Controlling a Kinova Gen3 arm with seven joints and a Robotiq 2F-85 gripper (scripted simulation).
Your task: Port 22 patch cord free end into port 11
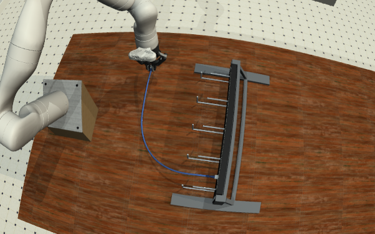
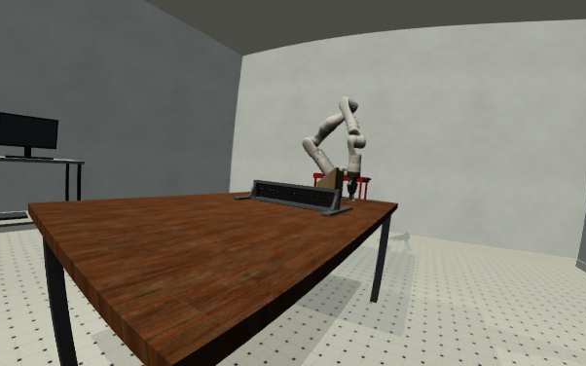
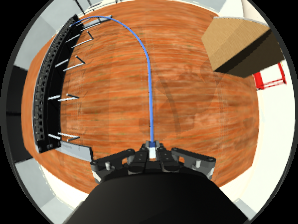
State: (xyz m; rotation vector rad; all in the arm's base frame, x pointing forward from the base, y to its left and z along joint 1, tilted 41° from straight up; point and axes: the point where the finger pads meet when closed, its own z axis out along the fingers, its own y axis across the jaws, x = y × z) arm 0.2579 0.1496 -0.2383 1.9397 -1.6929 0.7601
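A blue patch cord (image 1: 143,124) runs in a long curve over the wooden table. One end is plugged into the black patch panel of the grey rack (image 1: 228,134) near its lower end (image 1: 216,177). My gripper (image 1: 150,68) is shut on the cord's free-end plug near the table's far edge, well left of the rack. In the wrist view the pale plug (image 3: 153,152) sits between the fingertips and the cord (image 3: 148,63) arcs away to the rack (image 3: 53,83) at the left. The port numbers are too small to read.
Several metal cable-management bars (image 1: 211,102) stick out from the rack towards the cord. My arm's grey and tan base block (image 1: 70,109) stands at the table's left. The table edge lies just behind the gripper. In the side view the rack (image 2: 294,196) stands near the far corner.
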